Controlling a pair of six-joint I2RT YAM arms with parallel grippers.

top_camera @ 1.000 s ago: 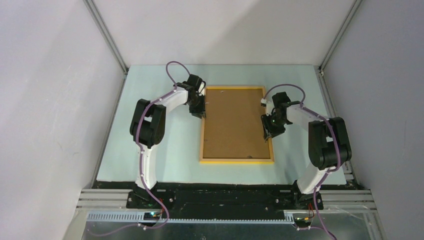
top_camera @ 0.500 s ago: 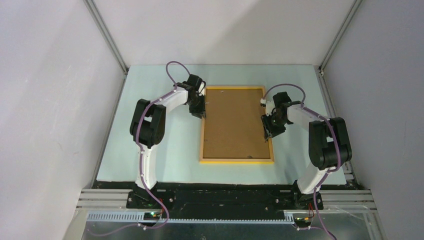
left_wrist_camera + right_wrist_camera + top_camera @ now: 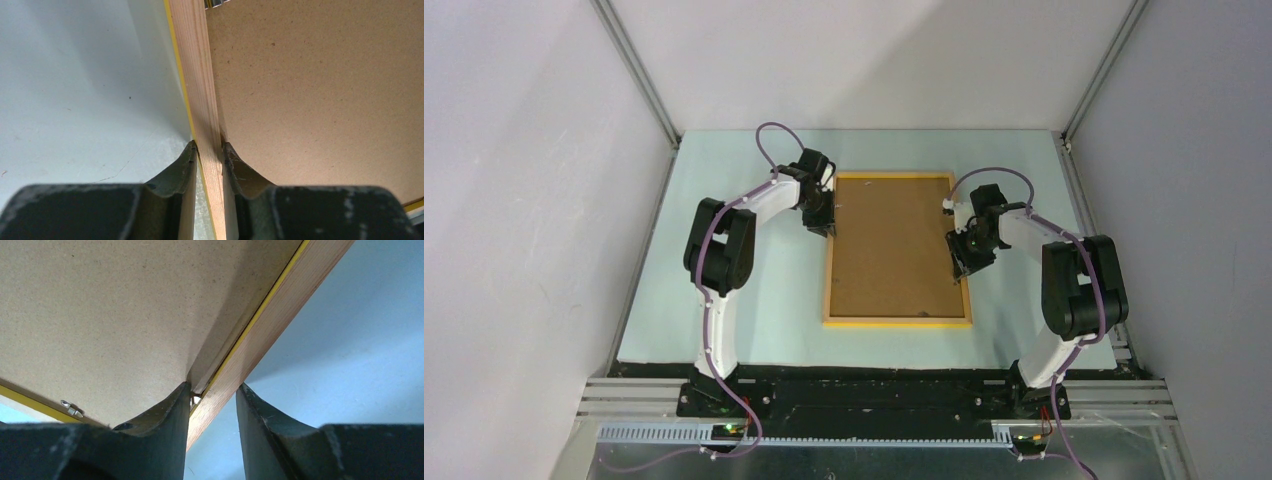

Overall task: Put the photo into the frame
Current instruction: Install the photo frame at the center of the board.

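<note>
Left wrist: frame [image 3: 202,75] inside left hand [image 3: 209,146]

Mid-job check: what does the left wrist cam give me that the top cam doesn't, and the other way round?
Only left wrist: the left gripper pinching the frame by its left rail, a finger against each side, and a metal clip beside the rail on the board. Only top: the whole frame lying back-up on the table, with the right gripper at its right rail. Both: wooden rail, brown board, pale table. Neither shows the photo.
</note>
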